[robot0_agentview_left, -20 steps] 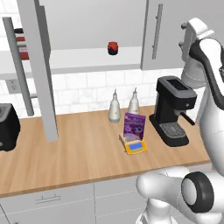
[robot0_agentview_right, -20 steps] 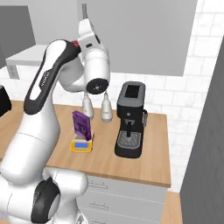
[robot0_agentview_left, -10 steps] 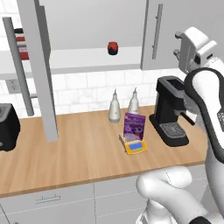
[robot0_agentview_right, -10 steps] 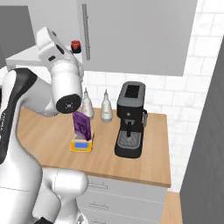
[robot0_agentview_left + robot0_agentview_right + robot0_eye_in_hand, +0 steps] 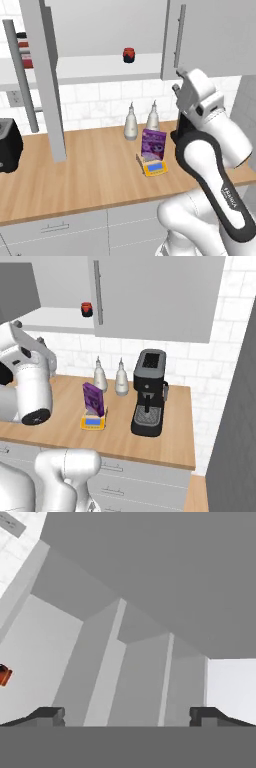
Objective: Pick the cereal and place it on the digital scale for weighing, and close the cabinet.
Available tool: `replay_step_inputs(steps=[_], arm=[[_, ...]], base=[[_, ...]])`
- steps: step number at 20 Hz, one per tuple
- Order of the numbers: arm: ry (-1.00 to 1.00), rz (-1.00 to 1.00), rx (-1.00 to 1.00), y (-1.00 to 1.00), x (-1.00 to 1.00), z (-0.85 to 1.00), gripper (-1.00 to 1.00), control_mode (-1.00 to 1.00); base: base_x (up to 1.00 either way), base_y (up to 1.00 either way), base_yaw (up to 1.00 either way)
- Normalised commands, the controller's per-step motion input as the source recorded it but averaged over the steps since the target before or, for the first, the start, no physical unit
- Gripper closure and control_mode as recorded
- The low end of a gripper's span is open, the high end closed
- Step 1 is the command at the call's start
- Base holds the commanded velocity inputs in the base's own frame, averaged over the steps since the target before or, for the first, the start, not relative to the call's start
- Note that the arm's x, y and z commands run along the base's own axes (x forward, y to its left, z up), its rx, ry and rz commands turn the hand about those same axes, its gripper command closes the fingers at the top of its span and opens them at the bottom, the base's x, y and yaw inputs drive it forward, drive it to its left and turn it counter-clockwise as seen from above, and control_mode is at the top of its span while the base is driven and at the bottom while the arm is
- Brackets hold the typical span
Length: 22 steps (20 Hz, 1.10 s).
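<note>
On the wooden bench [image 5: 85,172], the cereal box [image 5: 153,144] stands upright on the yellow digital scale [image 5: 154,167], just in front of two pale bottles [image 5: 131,122] by the tiled wall. From the right base camera the same purple box [image 5: 93,399] and scale [image 5: 93,421] sit just left of the black coffee machine [image 5: 148,392]; from the left, the white arm covers most of that machine. The left base camera also takes in a dark appliance [image 5: 10,145] at the bench's far left edge.

Overhead, the cabinet [image 5: 107,30] stands open: one door [image 5: 47,75] swings out edge-on over the bench, its long bar handle [image 5: 21,75] facing left, and a small red jar [image 5: 129,54] sits on the exposed shelf. The right-hand door [image 5: 155,291] is flush and shut, with the jar [image 5: 87,308] just left of its handle.

The gripper [image 5: 127,714] points up at grey cabinet panels, its jaws spread wide with nothing between them, and the jar shows as a red speck [image 5: 4,675] at the left edge. Broad bare bench lies between the scale and the open door.
</note>
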Motion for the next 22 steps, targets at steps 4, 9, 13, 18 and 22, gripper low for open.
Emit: replay_step_inputs(steps=[4,9,13,18,22], arm=[[-0.12,0.0,0.11,1.0,0.0,-0.56,-1.0,-1.0],[-0.06,0.0,0.03,1.0,0.0,-0.31,-1.0,-1.0],[-0.02,0.0,0.02,0.9,0.02,-0.36,-1.0,-1.0],[-0.05,0.0,0.06,0.58,-0.03,-0.37,-1.0,-1.0],[-0.13,0.0,0.01,0.91,-0.26,-0.03,-1.0,-1.0]], base=[[0.0,0.0,0.0],[0.0,0.0,0.0],[0.0,0.0,0.0],[0.0,0.0,0.0],[0.0,0.0,0.0]])
